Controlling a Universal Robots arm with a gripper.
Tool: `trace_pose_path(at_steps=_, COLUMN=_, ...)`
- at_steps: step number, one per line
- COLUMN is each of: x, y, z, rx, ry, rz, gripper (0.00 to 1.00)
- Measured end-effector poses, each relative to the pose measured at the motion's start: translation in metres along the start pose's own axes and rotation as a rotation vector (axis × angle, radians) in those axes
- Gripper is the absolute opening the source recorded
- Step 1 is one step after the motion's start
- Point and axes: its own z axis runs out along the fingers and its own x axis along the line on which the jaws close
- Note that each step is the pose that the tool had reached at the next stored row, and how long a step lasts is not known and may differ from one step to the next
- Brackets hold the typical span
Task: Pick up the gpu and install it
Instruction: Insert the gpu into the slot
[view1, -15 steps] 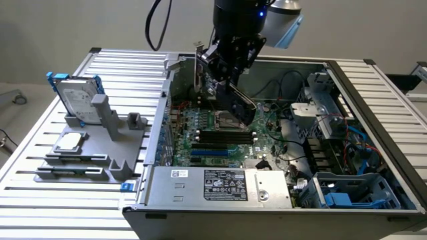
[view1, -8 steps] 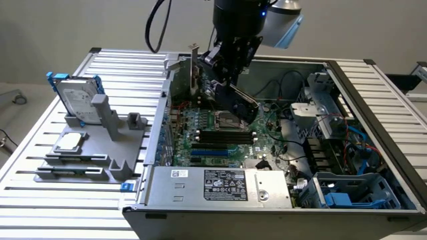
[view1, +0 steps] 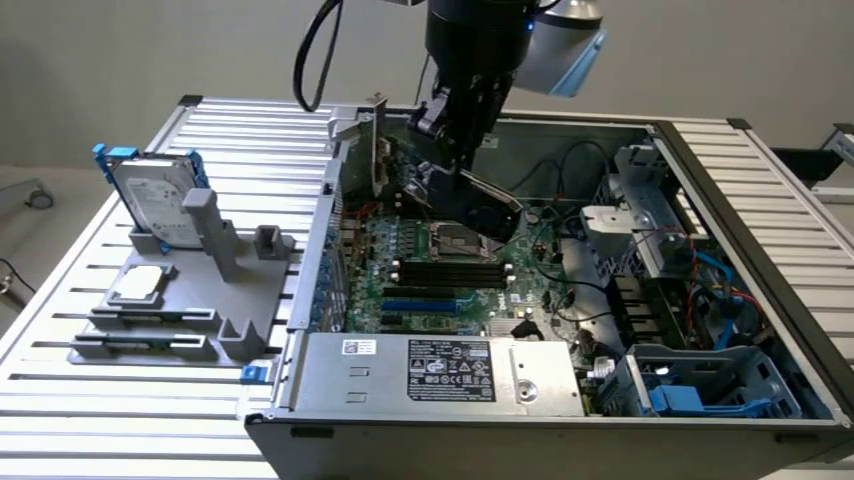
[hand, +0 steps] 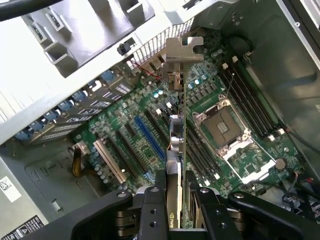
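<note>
The gripper (hand: 175, 195) is clamping both fingers (hand: 156, 200) on the one gpu (hand: 176, 142), holding it edge-down over the motherboard (hand: 125, 120) inside the open computer case (view1: 534, 450). One hard drive (view1: 154, 195) and one square chip (view1: 138, 285) are sitting on the gray fixture (view1: 200, 305) beside the case.

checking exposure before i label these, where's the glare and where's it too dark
Wrist view: the case edge is blown out to white, the silver bracket of the gpu glints, and the gripper clamped on the card sits in deep shadow. Exterior view: the slatted table is bright, nearly washed out at its near edge, while the case interior is dim.
</note>
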Motion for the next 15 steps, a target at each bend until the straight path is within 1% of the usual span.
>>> trace_pose_path(at_steps=15, x=0.0, y=-0.0001, z=0.0017, rx=-0.0015, ry=0.0128, rz=-0.273, gripper=0.26)
